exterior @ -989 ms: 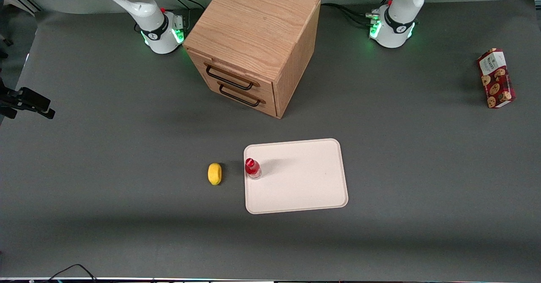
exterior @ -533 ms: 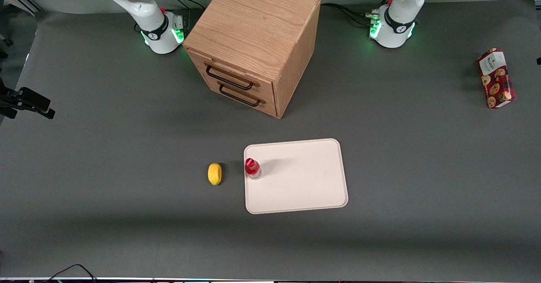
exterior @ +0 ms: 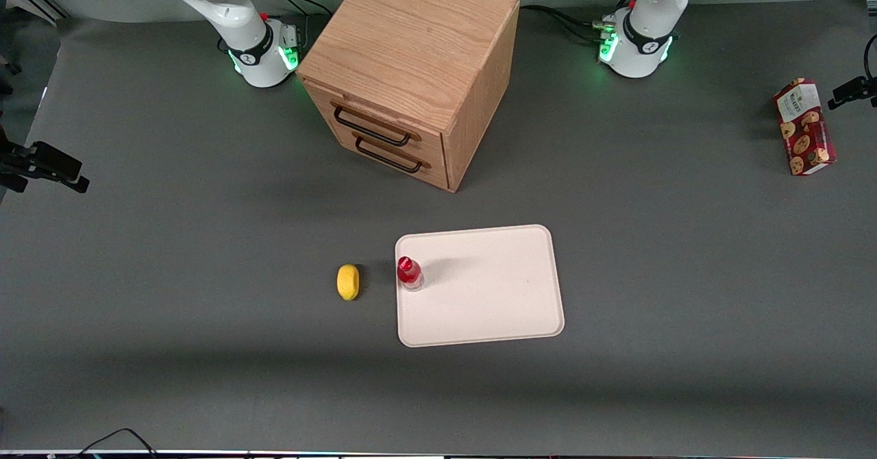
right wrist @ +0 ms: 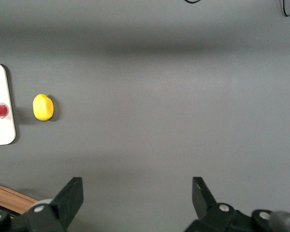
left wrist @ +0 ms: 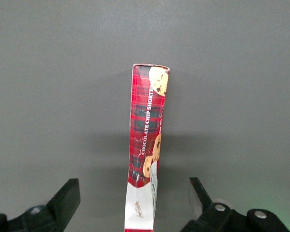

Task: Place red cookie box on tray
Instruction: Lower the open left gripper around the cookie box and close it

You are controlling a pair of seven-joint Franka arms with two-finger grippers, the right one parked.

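The red cookie box (exterior: 803,127) stands on its narrow long side on the grey table, at the working arm's end, far from the tray (exterior: 493,301). The cream tray lies nearer the front camera than the wooden cabinet. My left gripper (exterior: 853,91) is just in sight at the edge of the front view, above the table beside the box's white-label end. In the left wrist view the gripper (left wrist: 133,181) is open, with its fingers (left wrist: 67,193) wide apart on either side of the box (left wrist: 147,130), above it and not touching it.
A small red-capped bottle (exterior: 410,273) stands on the tray's edge toward the parked arm's end. A yellow lemon (exterior: 348,281) lies on the table beside it. A wooden two-drawer cabinet (exterior: 411,61) stands between the arm bases.
My left gripper has come into the front view at its edge, close to the cookie box. The box, tray, bottle and lemon have not moved.
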